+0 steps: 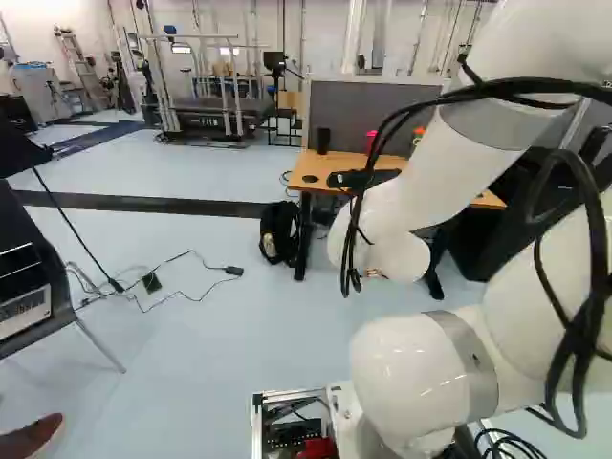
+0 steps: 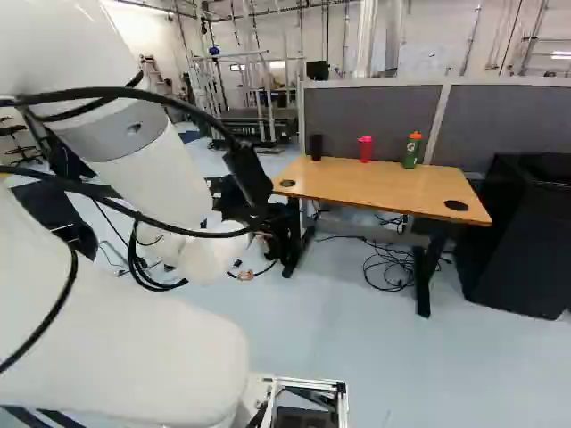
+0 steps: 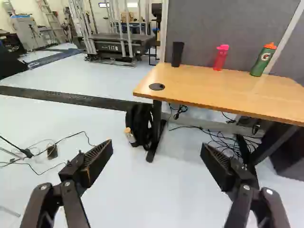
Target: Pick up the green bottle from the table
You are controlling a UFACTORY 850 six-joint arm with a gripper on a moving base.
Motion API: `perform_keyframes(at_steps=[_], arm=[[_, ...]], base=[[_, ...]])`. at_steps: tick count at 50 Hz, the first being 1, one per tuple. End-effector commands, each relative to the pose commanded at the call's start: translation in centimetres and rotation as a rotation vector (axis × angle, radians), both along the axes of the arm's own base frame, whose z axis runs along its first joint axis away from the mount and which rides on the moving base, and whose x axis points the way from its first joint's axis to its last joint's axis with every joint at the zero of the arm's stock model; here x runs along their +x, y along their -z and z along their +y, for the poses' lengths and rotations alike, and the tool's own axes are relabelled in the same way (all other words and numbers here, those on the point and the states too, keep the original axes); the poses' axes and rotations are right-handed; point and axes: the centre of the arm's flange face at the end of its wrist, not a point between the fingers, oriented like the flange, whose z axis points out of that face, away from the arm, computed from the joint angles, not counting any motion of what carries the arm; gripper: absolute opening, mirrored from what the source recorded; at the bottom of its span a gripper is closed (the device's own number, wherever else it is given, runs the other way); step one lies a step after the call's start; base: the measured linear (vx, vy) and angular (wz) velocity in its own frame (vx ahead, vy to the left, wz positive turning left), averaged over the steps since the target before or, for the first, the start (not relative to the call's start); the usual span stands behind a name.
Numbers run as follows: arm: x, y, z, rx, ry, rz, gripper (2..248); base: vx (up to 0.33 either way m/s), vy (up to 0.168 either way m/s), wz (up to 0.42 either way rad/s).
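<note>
1. Your gripper (image 2: 243,183), black and two-fingered, has its fingers spread wide, as the wrist view confirms.
2. Your target, the green bottle with an orange cap (image 3: 262,61), stands upright on the wooden-topped desk with dark legs (image 3: 213,90), well apart from and ahead of the fingers.
3. You will note the bottle near the desk's back edge, close to the grey fabric partition (image 3: 232,28); whether they touch cannot be determined.
4. Along that same edge, you have a pink-red bottle (image 3: 220,58) between the green bottle and a black tumbler-shaped container (image 3: 177,54).
5. Two black round inserts are set in the desktop; you see one near each end in the right base view.
6. Beside one desk leg, you find a black backpack (image 3: 139,124) on the floor. Tangled black cables (image 3: 223,141) lie beneath the desk.
</note>
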Motion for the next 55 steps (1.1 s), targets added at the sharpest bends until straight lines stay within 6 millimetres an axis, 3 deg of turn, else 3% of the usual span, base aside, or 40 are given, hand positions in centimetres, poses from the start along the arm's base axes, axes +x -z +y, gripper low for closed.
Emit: perform_keyframes(at_steps=[55], arm=[[0.00, 0.00, 0.00, 0.000, 0.000, 0.000, 247]], base=[[0.004, -0.004, -0.019]])
